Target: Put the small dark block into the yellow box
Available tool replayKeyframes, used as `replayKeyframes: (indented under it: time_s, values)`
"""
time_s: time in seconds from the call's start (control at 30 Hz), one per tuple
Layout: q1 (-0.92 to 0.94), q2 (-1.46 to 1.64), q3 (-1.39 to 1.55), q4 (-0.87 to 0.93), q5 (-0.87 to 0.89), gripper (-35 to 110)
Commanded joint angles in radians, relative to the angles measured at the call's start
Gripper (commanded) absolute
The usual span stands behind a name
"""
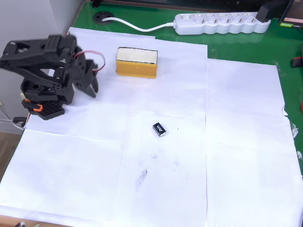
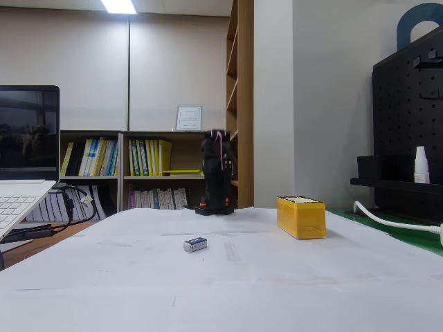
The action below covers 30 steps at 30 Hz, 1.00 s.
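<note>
The small dark block (image 1: 159, 129) lies flat on the white paper near the middle of the table, white markings on its top. In the fixed view the block (image 2: 195, 244) sits alone in front of the arm. The yellow box (image 1: 136, 62) stands at the back of the paper with its pale inside facing up, and it appears as a mustard block (image 2: 301, 216) on the right. My gripper (image 1: 93, 91) is folded in at the left, fingers together and holding nothing, well away from the block and left of the box. The black arm (image 2: 217, 173) stands upright at the far end.
A white power strip (image 1: 221, 23) with its cable lies on the green mat (image 1: 246, 47) behind the paper. A laptop (image 2: 21, 197) sits at the left table edge in the fixed view. A black pegboard (image 2: 408, 124) stands at the right.
</note>
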Motion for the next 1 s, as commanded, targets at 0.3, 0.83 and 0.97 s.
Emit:
replayKeyframes:
  time_s: [0.3, 0.83, 0.97]
  values:
    - [0.083, 0.681, 0.887, 0.126, 0.33, 7]
    - [0.244, 1.226, 1.393, -0.003, 0.164, 37]
    - [0.261, 1.29, 1.447, -0.002, 0.183, 37]
